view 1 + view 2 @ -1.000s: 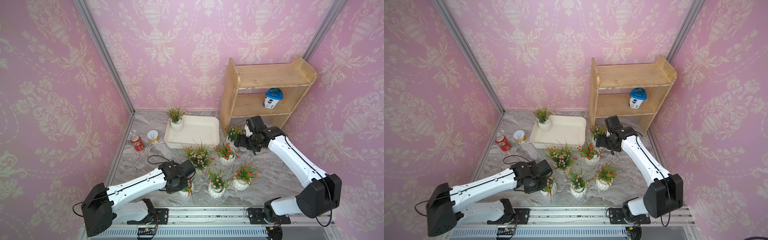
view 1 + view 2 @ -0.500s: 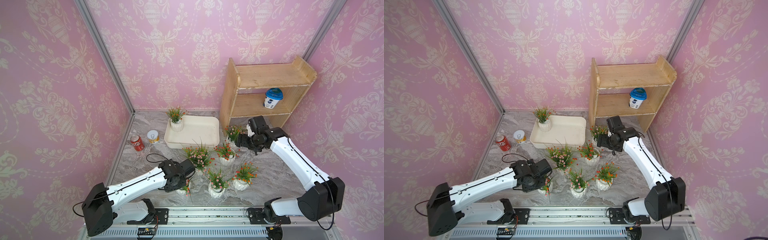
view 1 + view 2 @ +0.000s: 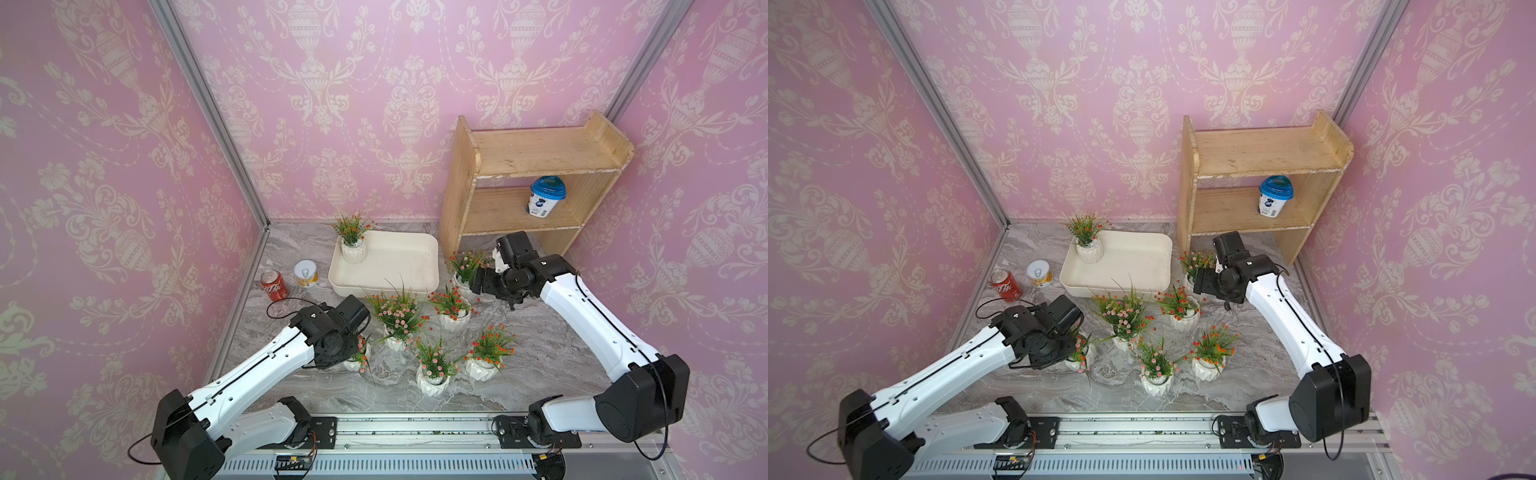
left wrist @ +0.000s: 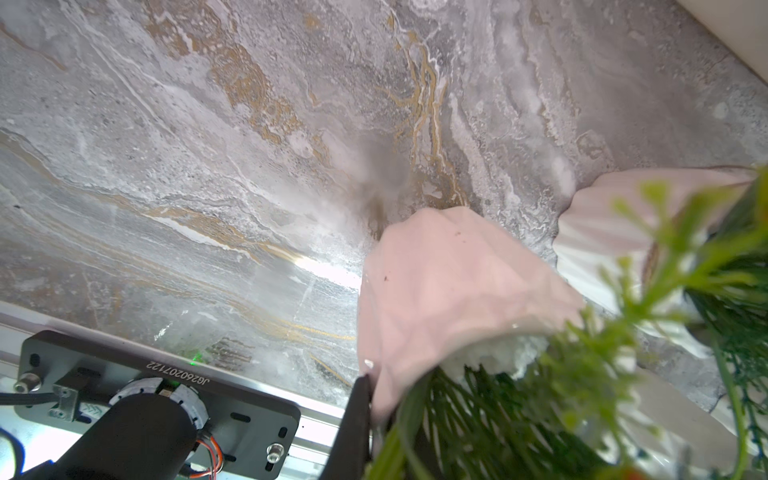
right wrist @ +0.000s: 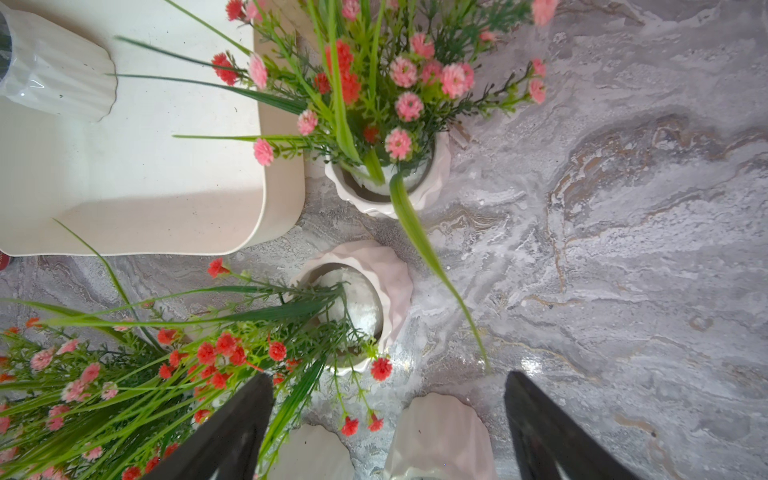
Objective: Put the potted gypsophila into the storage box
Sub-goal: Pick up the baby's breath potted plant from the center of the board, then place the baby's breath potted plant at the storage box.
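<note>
A grey marbled bench is sitting in a booth of pink damask wallpaper. Near the front, the left arm is reaching low across it, jaws clamping together on the rim of a potted gypsophila, a white faceted pot of green sprigs and pink-red blooms. Further back, the right arm is stooping beside a wooden shelf, jaws standing wide apart and empty above the bench. Farthest, the cream storage box is lying with one plant standing in its far-left corner.
</note>
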`<move>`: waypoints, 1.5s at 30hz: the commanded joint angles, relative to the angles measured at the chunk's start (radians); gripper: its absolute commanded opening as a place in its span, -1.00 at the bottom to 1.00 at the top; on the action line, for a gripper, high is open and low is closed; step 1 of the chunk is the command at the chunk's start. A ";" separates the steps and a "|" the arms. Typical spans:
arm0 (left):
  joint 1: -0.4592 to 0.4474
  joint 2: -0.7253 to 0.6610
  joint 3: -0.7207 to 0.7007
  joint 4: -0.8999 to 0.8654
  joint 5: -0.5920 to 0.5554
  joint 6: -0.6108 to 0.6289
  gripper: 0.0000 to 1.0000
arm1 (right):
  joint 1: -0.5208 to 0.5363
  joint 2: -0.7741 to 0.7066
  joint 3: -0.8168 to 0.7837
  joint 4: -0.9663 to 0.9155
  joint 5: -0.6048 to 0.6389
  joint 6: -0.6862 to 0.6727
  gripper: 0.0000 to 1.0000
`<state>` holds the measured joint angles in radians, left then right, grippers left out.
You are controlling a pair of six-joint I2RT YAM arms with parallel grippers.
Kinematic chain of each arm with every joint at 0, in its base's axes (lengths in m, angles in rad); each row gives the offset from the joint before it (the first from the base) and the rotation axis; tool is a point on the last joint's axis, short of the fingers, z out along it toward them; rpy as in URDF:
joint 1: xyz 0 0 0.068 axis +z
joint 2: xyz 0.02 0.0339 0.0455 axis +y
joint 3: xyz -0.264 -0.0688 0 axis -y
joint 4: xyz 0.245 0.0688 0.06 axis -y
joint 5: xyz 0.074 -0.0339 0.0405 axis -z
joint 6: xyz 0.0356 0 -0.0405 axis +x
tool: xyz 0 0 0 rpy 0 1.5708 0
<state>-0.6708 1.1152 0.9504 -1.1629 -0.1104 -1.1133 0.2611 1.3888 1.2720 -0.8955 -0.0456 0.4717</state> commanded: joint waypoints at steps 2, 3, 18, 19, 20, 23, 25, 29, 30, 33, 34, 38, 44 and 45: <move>0.077 -0.026 0.089 -0.062 -0.016 0.130 -1.00 | -0.008 0.002 0.016 -0.001 0.009 0.012 0.79; 0.098 -0.022 0.102 -0.065 -0.010 0.153 -1.00 | -0.008 0.003 0.018 -0.005 0.014 0.013 0.80; 0.344 0.151 0.365 -0.039 0.011 0.425 -1.00 | -0.071 -0.004 0.006 0.009 -0.019 0.012 0.79; 0.360 0.169 0.388 -0.030 0.015 0.442 -1.00 | -0.077 -0.005 0.000 0.012 -0.027 0.009 0.79; 0.375 0.187 0.410 -0.025 0.017 0.457 -1.00 | -0.083 -0.007 -0.002 0.013 -0.031 0.006 0.79; 0.414 0.259 0.496 -0.018 0.015 0.506 -1.00 | -0.100 -0.013 -0.013 0.016 -0.037 -0.002 0.78; 0.438 0.308 0.558 -0.010 0.024 0.531 -1.00 | -0.114 -0.015 -0.020 0.018 -0.043 -0.010 0.79; 0.474 0.382 0.651 0.035 0.024 0.553 -1.00 | -0.135 -0.023 -0.034 0.020 -0.044 -0.019 0.79; 0.484 0.403 0.674 0.045 0.030 0.556 -1.00 | -0.141 -0.026 -0.039 0.023 -0.046 -0.021 0.79; 0.506 0.471 0.730 0.079 0.043 0.567 -1.00 | -0.150 -0.031 -0.054 0.029 -0.047 -0.022 0.79; 0.509 0.495 0.746 0.090 0.038 0.566 -1.00 | -0.155 -0.033 -0.058 0.032 -0.046 -0.022 0.79; 0.511 0.575 0.808 0.126 0.033 0.567 -1.00 | -0.166 -0.034 -0.065 0.033 -0.046 -0.022 0.79; 0.511 0.690 0.876 0.150 0.033 0.575 -1.00 | -0.180 -0.052 -0.081 0.036 -0.034 -0.022 0.79; 0.511 0.704 0.876 0.159 0.038 0.575 -1.00 | -0.182 -0.055 -0.084 0.035 -0.034 -0.022 0.79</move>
<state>-0.1646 1.8050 1.7821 -1.0508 -0.0868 -0.5606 0.0883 1.3670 1.2072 -0.8658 -0.0818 0.4698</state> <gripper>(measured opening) 0.099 0.894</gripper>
